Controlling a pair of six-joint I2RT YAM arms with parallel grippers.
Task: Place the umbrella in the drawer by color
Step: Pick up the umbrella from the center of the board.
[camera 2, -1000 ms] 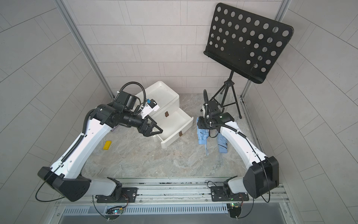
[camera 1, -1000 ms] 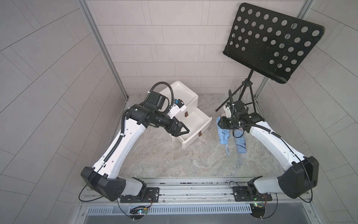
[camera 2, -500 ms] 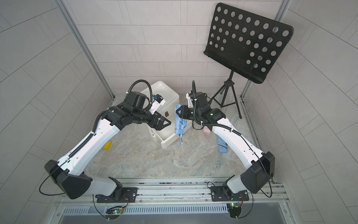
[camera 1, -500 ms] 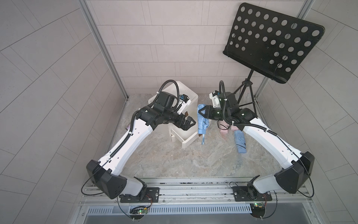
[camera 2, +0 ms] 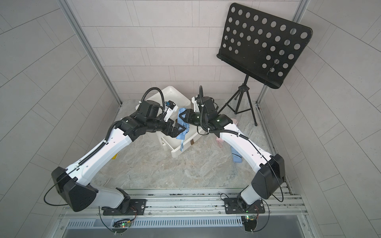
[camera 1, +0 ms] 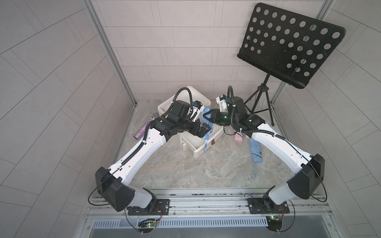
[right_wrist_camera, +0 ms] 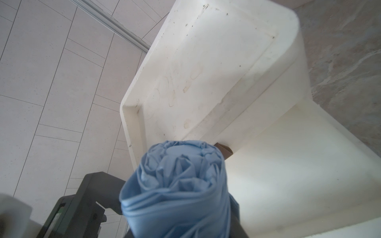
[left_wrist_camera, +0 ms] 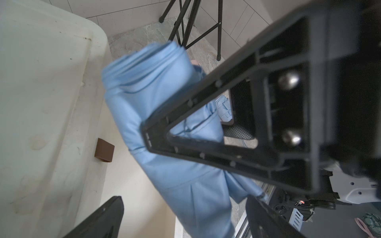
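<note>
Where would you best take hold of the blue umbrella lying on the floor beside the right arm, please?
Grip the blue umbrella on the floor around the middle of its rolled body, coming down from above and closing across its length. It lies flat, a slim roll; its far end sits under the right arm next to the pink umbrella, so the middle is likely clearest.
</note>
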